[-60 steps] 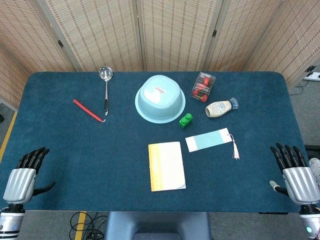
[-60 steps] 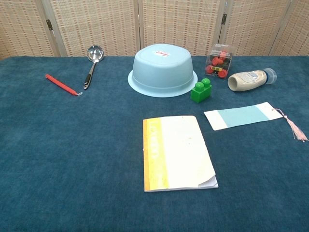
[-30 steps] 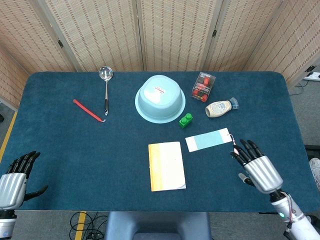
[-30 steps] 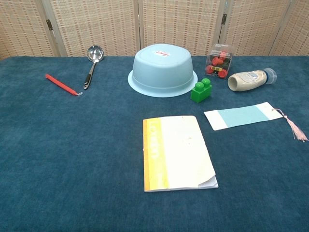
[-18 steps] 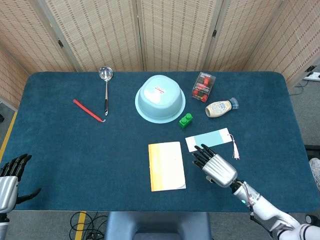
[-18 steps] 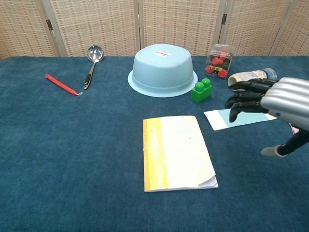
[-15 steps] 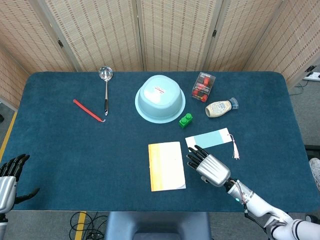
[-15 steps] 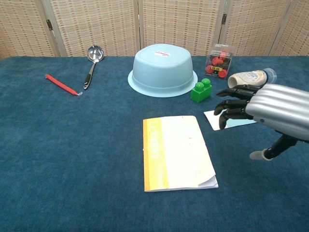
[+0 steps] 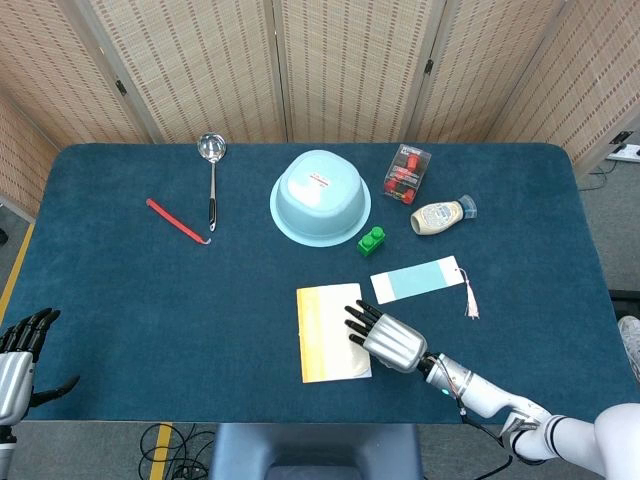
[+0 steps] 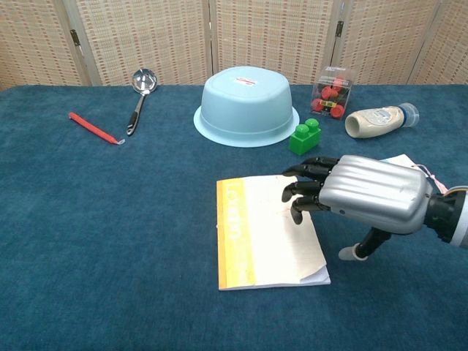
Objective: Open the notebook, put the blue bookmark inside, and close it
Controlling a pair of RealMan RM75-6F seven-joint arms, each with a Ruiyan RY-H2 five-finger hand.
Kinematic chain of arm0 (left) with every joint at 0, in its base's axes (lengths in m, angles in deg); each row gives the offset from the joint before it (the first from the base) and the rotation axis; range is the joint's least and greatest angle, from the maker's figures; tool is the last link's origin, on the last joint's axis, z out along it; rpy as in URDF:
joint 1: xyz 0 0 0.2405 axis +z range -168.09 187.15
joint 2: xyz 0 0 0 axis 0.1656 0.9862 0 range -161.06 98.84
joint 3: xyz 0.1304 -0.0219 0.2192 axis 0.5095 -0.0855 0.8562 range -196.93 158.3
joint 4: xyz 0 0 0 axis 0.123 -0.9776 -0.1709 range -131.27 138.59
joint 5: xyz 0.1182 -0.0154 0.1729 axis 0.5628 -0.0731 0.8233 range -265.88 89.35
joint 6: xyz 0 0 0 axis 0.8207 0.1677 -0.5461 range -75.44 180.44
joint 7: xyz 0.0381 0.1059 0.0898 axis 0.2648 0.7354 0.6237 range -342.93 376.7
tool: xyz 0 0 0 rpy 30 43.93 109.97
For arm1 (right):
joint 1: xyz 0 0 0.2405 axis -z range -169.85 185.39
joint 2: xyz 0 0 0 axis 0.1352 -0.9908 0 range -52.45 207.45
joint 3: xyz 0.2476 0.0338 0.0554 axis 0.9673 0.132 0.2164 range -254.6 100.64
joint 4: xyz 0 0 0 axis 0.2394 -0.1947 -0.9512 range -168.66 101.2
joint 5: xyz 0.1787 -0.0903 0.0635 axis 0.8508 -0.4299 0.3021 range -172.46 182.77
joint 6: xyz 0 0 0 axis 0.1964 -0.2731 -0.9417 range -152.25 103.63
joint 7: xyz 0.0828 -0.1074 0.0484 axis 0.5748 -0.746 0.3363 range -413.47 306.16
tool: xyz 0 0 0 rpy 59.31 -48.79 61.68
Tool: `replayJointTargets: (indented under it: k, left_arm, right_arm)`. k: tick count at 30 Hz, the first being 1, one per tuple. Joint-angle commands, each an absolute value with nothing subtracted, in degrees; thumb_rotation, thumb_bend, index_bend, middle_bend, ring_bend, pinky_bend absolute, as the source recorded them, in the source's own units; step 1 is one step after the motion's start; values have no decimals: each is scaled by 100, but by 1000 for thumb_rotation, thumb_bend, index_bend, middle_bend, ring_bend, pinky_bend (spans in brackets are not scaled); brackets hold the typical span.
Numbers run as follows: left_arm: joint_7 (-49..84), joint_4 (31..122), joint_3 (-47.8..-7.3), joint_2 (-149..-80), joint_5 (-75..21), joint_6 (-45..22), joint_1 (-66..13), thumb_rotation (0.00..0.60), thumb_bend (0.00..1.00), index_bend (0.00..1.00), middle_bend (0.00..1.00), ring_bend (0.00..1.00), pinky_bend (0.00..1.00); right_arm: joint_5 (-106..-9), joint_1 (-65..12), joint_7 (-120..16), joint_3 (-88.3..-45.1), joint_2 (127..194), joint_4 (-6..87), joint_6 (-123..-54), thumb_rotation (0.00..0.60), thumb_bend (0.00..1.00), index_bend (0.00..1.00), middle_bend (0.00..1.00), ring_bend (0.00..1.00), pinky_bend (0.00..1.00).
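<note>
The closed notebook (image 9: pixel 328 333) (image 10: pixel 256 230), white with an orange-yellow strip along its spine, lies flat near the table's front middle. My right hand (image 9: pixel 385 337) (image 10: pixel 358 191) hovers over its right edge, palm down, fingers spread and holding nothing. The blue bookmark (image 9: pixel 417 279), a white card with a pale blue band and a pink tassel, lies to the right behind the notebook; in the chest view the hand hides nearly all of it. My left hand (image 9: pixel 20 362) rests open at the front left corner, far from both.
Behind the notebook stand an upturned light blue bowl (image 9: pixel 320 197), a green brick (image 9: pixel 372 241), a clear box of red pieces (image 9: pixel 407 172) and a lying squeeze bottle (image 9: pixel 440 216). A ladle (image 9: pixel 211 175) and a red stick (image 9: pixel 176 221) lie at the back left.
My right hand has swept left from the table's front right corner, across the bookmark, to the notebook's right edge. The left hand drew back slightly. Notebook and bookmark have not moved.
</note>
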State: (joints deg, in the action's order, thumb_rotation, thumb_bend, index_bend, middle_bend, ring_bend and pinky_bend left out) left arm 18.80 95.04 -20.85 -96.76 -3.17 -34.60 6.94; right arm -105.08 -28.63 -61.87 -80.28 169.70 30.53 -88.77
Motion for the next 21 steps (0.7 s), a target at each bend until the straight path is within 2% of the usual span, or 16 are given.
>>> replayJointTargets:
  k: [1, 21]
  left_arm:
    - [1873, 9493, -2087, -9679, -318, -3452, 692, 600, 159, 129, 120, 132, 180]
    - [1760, 9382, -2089, -9693, -342, -3466, 749, 600, 159, 129, 119, 132, 180]
  right_arm:
    - [-10512, -2931, -6125, -8068, 17069, 2937, -8892, 600, 38, 392, 202, 83, 144]
    - [-10300, -3270, -6273, -8164, 17249, 2893, -8662, 600, 77, 392, 187, 83, 144]
